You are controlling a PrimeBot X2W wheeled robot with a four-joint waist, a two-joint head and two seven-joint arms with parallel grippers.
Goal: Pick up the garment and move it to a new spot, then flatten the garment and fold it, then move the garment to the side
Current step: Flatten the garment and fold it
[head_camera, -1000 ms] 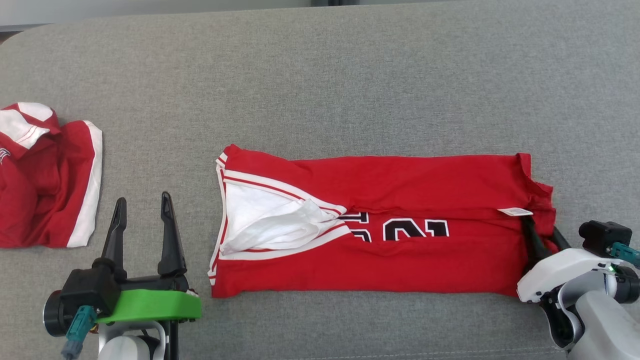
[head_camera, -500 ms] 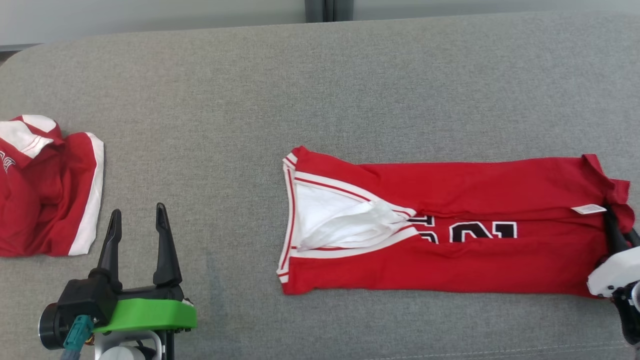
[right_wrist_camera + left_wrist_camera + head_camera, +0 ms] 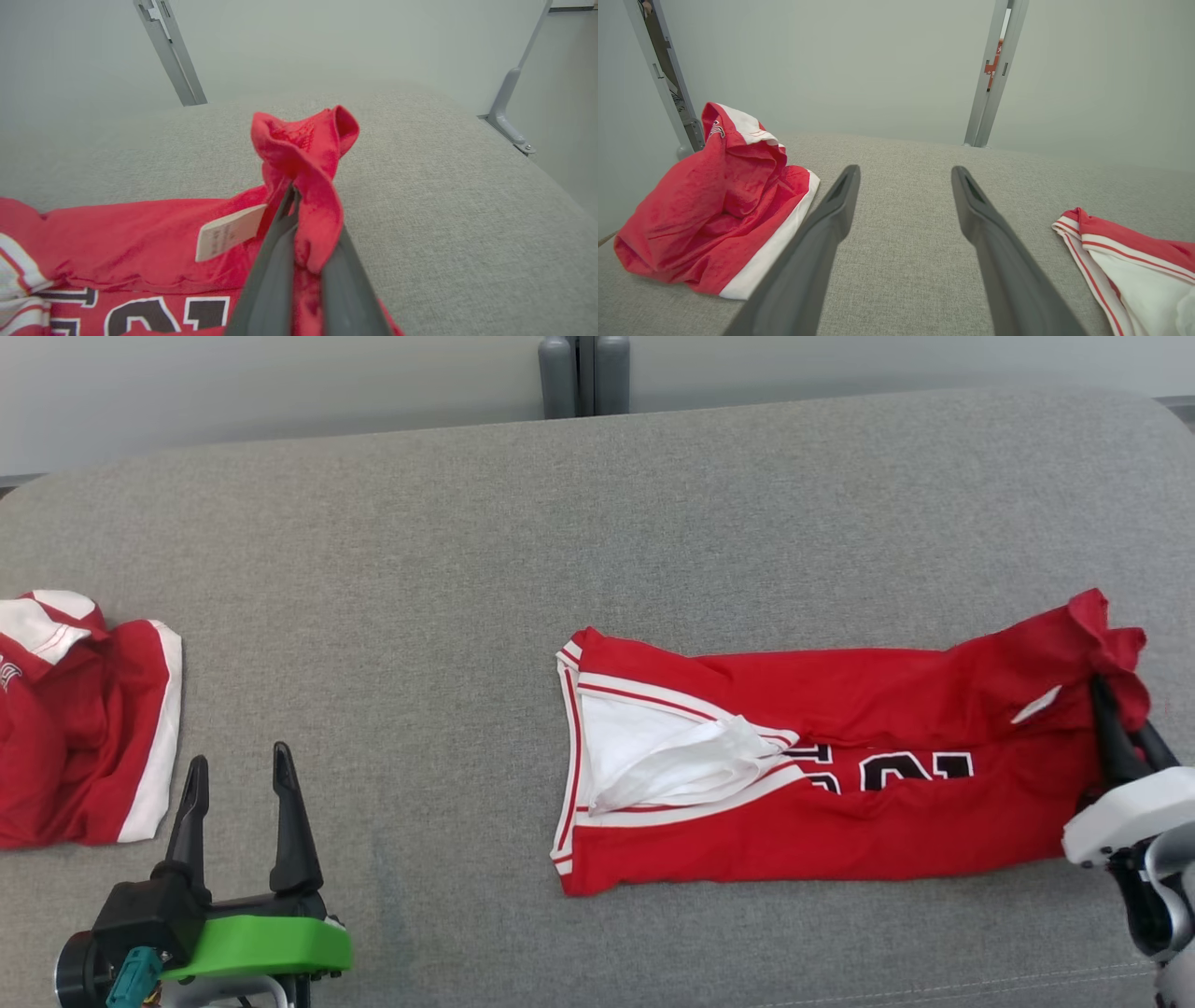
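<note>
Now: right gripper pinching the garment's end

I see the red garment (image 3: 822, 803), folded long, lying on the grey cushion (image 3: 467, 541), right of the middle. My right gripper (image 3: 292, 205) is pressed together on its right end, and this end is raised a little and bunched up. A white label (image 3: 231, 231) hangs just beside the grip. My left gripper (image 3: 238, 756) is spread and holds nothing, at the near left, close to another red piece of clothing (image 3: 84, 728).

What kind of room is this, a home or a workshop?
Likely a test booth, not a home: grey padded surface, bare pale panels between metal posts, a red jersey and another red garment.
</note>
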